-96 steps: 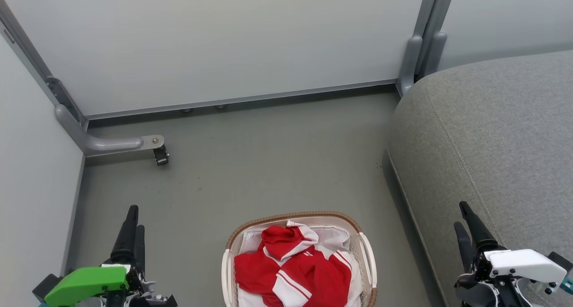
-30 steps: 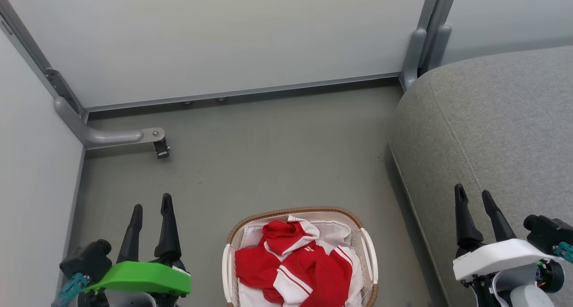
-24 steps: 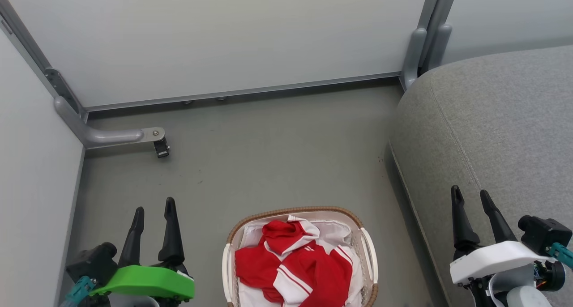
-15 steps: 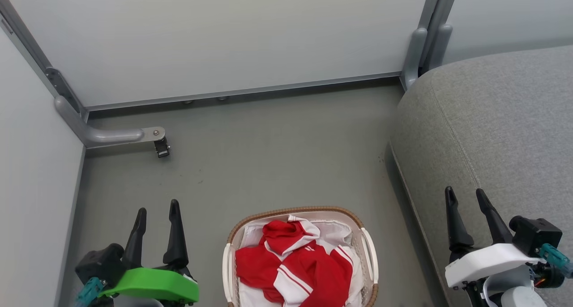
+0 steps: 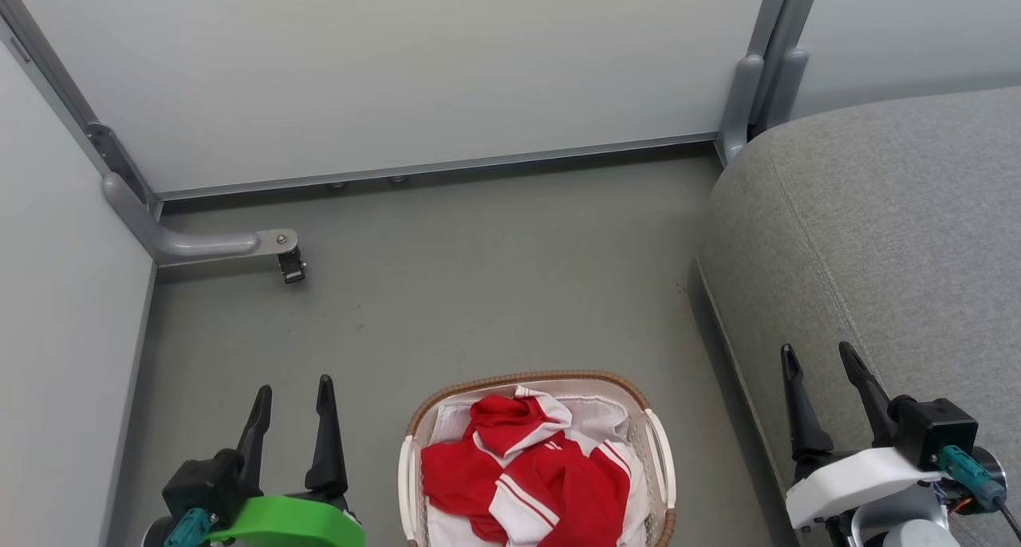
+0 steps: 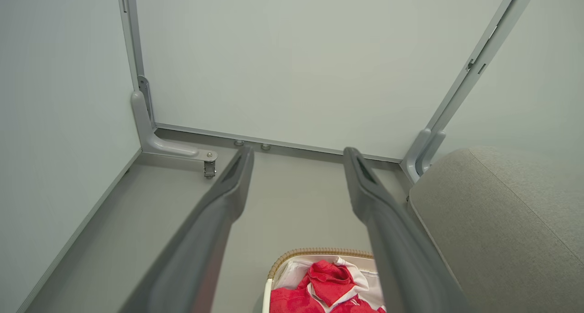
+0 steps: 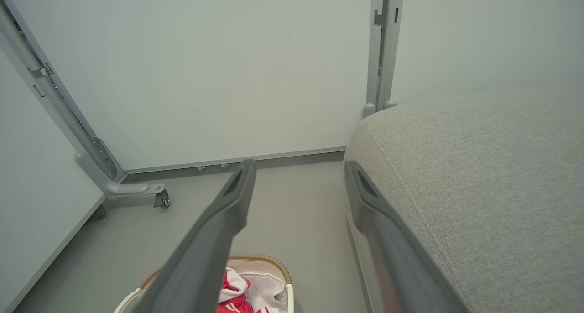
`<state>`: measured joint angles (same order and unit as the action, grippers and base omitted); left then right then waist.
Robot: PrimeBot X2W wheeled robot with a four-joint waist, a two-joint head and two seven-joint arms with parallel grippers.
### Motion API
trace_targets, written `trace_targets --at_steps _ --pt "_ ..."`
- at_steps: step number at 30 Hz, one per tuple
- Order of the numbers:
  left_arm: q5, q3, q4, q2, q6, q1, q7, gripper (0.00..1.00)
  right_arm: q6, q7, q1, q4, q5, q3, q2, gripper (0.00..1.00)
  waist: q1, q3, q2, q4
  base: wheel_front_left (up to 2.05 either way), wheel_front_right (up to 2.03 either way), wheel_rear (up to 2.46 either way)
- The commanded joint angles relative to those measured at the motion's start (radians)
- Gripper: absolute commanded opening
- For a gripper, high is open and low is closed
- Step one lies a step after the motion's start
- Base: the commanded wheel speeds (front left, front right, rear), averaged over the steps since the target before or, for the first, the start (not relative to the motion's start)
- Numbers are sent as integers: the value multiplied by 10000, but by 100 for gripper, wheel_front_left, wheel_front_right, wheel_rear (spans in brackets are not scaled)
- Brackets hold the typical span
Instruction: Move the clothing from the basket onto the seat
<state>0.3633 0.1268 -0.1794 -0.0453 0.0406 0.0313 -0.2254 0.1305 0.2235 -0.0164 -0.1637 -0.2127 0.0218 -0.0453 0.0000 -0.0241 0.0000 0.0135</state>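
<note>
Nothing is picked up yet, so this looks like the approach before the first grab. The left end effector [image 5: 294, 385] and right end effector [image 5: 817, 348] both hover empty, fingers spread apart. The red clothing [image 5: 522, 483] lies heaped in the basket [image 5: 526, 377] on the floor [image 5: 478, 292], between the two and lower than both. The seat [image 5: 877, 228] lies under and beyond the right end effector. Next, I'd say, one must swing inward, dip into the heap and pinch a fold, avoiding the white liner [image 5: 594, 419].
</note>
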Motion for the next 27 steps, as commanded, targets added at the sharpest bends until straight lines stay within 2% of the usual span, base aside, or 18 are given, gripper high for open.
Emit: trace_targets --at_steps 1,20,27 --pt "-224 10 -22 -67 -59 147 -91 100 3 113 83 21 235 -19 -59 100 0 5 0 6 0 0 0" --pt "-1352 218 -52 -79 -145 287 -430 100 2 434 167 -40 1585 -179 -77 100 0 -38 0 16 0 0 0" --pt "-1303 215 -74 -79 -84 254 -396 100 1 431 143 -72 1573 -142 -76 100 0 -47 0 17 0 0 0"
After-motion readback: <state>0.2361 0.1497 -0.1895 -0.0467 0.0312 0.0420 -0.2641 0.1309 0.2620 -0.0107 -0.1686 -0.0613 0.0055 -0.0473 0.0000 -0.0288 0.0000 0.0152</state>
